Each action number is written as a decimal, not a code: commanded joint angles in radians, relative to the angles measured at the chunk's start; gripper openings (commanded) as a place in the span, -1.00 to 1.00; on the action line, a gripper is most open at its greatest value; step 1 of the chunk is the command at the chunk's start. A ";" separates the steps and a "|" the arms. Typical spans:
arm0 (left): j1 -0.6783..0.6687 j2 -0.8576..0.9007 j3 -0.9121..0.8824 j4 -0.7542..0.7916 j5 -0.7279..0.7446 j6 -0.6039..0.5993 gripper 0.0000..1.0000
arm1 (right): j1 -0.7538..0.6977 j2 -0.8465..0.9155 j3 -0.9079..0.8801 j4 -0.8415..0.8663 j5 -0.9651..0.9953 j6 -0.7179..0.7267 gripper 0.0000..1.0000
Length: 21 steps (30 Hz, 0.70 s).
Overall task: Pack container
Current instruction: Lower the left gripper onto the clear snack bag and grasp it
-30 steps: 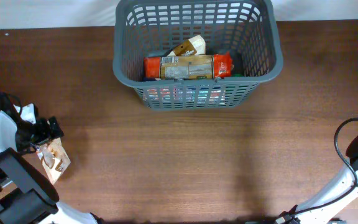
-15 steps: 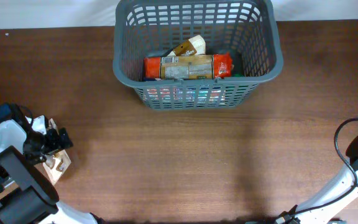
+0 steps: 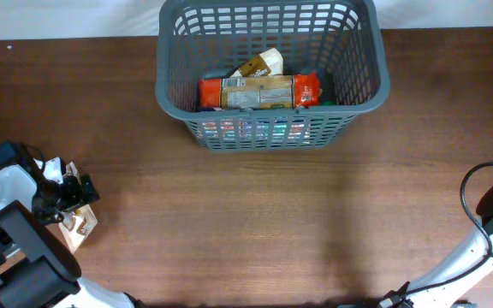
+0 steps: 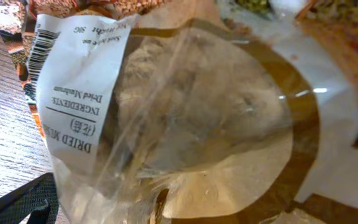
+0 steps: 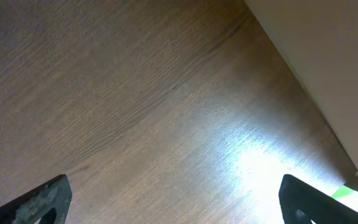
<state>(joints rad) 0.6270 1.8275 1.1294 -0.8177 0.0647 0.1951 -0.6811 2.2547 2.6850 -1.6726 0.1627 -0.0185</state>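
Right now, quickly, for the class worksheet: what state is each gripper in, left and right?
Left gripper: open, down at the dried mushroom packet, not closed on it.
Right gripper: open, empty, above the table.

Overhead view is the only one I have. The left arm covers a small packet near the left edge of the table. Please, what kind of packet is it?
Observer: The left wrist view shows a clear packet with a white label that reads "Dried Mushroom".
Operator: Thank you. I cannot find the right end effector in my view. How does it stand?
Observer: In the right wrist view the right end effector is open, with only bare wooden table between its fingers. It holds nothing.
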 commanded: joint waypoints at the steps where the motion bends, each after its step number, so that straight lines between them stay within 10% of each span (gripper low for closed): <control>1: 0.003 0.013 -0.014 0.008 0.018 0.011 0.99 | -0.006 -0.004 -0.003 0.001 -0.002 0.013 0.97; 8: 0.003 0.013 -0.014 0.016 0.018 0.012 0.39 | -0.006 -0.004 -0.003 0.001 -0.002 0.013 0.97; 15: 0.003 0.013 -0.014 0.041 0.019 -0.016 -0.85 | -0.006 -0.004 -0.003 0.001 -0.002 0.013 0.97; 21: 0.002 0.012 0.006 0.034 0.085 -0.029 -0.96 | -0.006 -0.004 -0.003 0.001 -0.002 0.013 0.97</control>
<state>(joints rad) 0.6273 1.8271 1.1297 -0.7815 0.0799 0.1787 -0.6811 2.2547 2.6850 -1.6726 0.1627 -0.0185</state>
